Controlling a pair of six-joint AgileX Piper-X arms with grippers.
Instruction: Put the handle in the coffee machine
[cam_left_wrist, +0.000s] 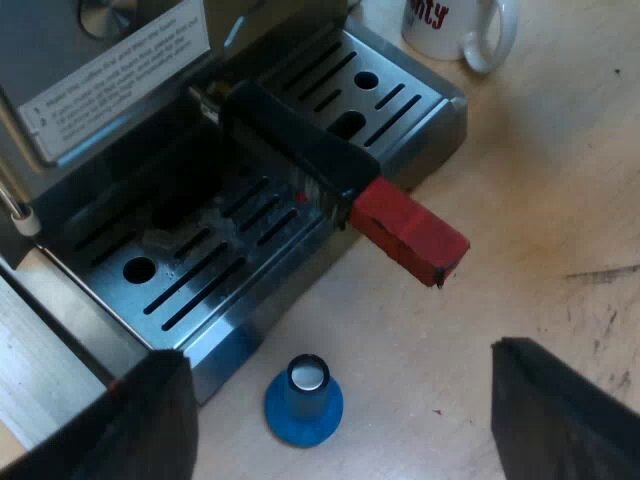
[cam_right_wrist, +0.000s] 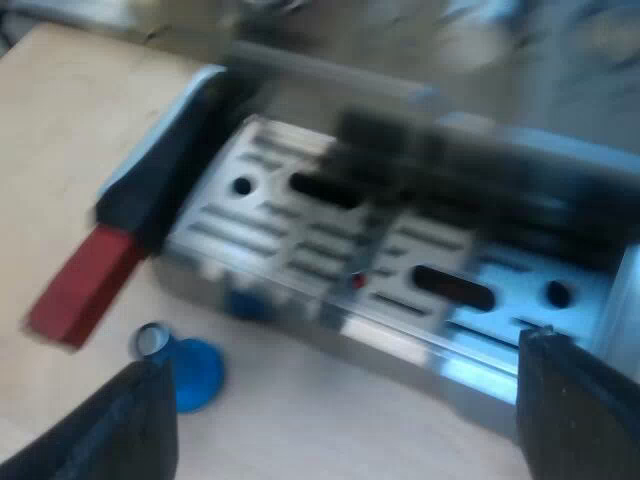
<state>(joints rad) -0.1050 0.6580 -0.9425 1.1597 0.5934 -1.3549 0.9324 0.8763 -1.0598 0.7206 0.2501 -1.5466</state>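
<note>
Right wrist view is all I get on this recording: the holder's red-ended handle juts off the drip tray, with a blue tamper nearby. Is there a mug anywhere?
Observer: Yes, a white mug with red lettering stands on the table beyond a corner of the drip tray.
Operator: Is the left gripper holding anything?
Observer: No, the left gripper is open and empty, over the blue tamper.
Operator: Is the holder in the machine?
Observer: Its handle runs up under the front of the espresso machine; the red end overhangs the table.
</note>
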